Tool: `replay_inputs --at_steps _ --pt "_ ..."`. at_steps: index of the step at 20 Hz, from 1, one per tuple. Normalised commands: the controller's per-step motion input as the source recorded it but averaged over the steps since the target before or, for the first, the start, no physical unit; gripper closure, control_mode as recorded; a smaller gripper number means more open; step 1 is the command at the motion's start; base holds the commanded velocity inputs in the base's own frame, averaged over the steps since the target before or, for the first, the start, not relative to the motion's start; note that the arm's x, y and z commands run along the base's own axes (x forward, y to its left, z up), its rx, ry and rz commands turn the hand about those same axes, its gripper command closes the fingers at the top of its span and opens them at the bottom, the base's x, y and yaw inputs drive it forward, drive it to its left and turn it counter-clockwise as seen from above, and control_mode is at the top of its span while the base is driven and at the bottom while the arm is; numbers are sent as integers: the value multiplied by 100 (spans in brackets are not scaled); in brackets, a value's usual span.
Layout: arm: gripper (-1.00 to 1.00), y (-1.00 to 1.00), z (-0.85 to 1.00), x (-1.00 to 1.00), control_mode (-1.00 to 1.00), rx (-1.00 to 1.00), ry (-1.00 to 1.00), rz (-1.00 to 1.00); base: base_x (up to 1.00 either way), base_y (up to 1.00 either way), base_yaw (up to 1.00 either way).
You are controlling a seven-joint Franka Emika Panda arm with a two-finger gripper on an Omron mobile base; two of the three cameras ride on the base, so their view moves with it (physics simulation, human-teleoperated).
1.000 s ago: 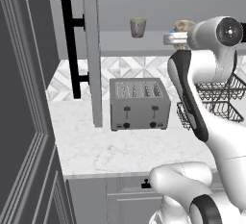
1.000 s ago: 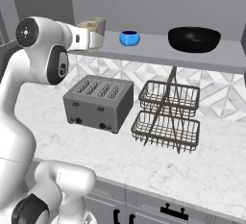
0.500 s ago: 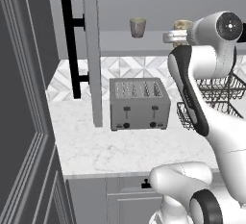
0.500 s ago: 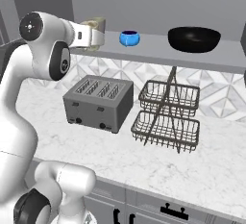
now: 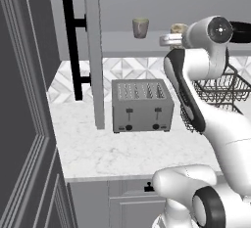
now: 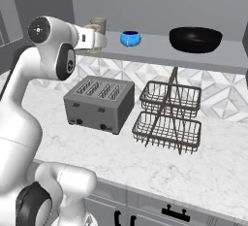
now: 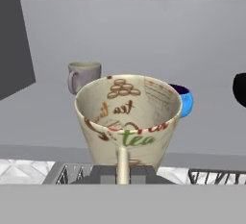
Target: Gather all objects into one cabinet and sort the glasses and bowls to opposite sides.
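One beige cup [image 7: 129,122] apparently in the pincer [image 7: 123,172], above the shelf [image 6: 160,50].

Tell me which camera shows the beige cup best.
The hand view: the beige cup stands close and central, its inside and "tea" print readable. In the left base view the arm hides most of it; in the right base view only its top shows.

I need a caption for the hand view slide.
Beige cup before the hand, grey-brown cup and blue bowl behind.

Grey-brown cup [image 5: 140,28] upright on shelf [image 5: 117,41] above toaster [image 5: 141,105]
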Motion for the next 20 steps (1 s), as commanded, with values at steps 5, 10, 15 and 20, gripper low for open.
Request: replay_inputs --at_steps 5,10,15,20 --pt "100 8 -13 37 -100 0 1 0 0 0 0" --pt "100 5 -9 36 -100 0 1 0 0 0 0" --pt "100 3 -3 38 -100 0 0 0 0 0 0" --pt "100 1 0 41 -100 0 0 0 0 0 0"
